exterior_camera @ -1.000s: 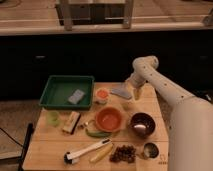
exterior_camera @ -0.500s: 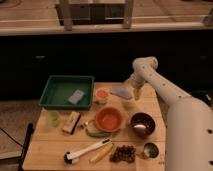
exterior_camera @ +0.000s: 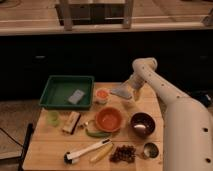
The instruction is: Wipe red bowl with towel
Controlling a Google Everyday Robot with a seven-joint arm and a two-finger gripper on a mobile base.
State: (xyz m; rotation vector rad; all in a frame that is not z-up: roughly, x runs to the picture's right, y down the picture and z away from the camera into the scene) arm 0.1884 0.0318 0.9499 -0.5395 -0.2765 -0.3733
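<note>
The red bowl (exterior_camera: 108,119) sits upright near the middle of the wooden table (exterior_camera: 45,147), with nothing in it that I can make out. The towel (exterior_camera: 120,92), a thin grey-blue cloth, lies at the back of the table, behind and to the right of the bowl. My gripper (exterior_camera: 131,93) hangs on the white arm, pointing down at the towel's right end. It is open, and I cannot tell whether it touches the cloth. The gripper is well clear of the bowl.
A green tray (exterior_camera: 59,101) at the back left holds a grey-blue block (exterior_camera: 76,96). A pale cup (exterior_camera: 101,94) stands beside the towel. A dark bowl (exterior_camera: 142,123), metal cup (exterior_camera: 149,149), dark cluster (exterior_camera: 123,152), white brush (exterior_camera: 87,150), green cup (exterior_camera: 53,118) and small box (exterior_camera: 71,121) surround the red bowl.
The arm has edged very slightly down over the towel. Nothing on the table has moved.
</note>
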